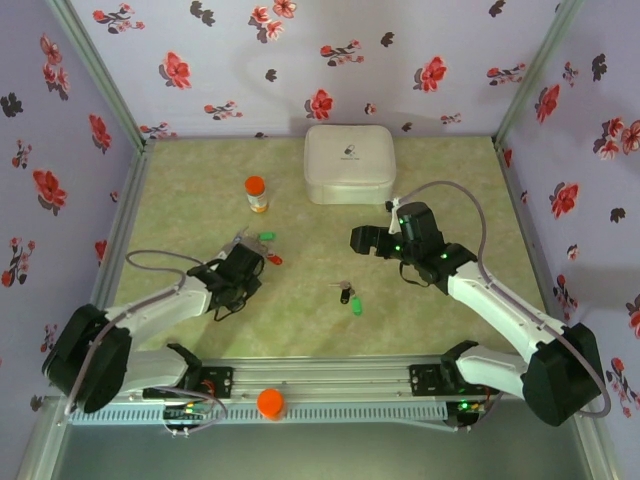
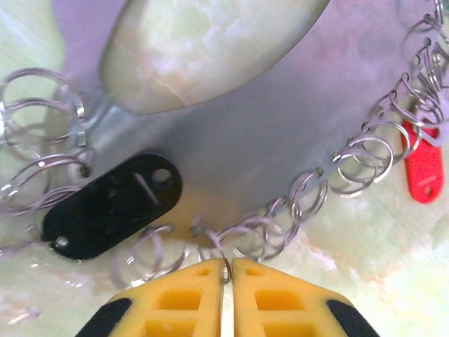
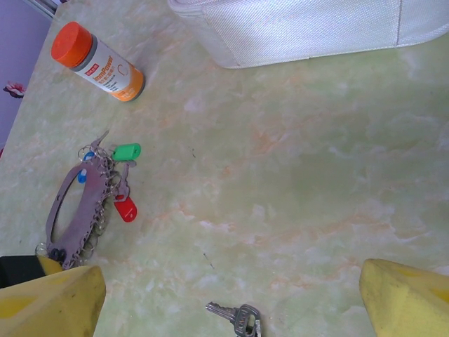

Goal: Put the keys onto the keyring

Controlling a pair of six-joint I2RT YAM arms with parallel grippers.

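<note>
Green marbled counter (image 1: 300,325), floral walls (image 1: 300,70).
Left hand (image 2: 226,270) pinches the keyring (image 2: 231,133); right hand (image 3: 231,281) wide, keys (image 3: 238,317) nearby.

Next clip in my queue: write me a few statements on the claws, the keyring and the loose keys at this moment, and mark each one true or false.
1. The left claw is closed on a small wire ring at the edge of the keyring. True.
2. The right claw is holding the loose keys. False: it is wide open and holds nothing, and the keys lie on the table.
3. A red tag hangs from the keyring. True.
4. The bottle beyond the keyring has a green cap. False: its cap is orange.
</note>
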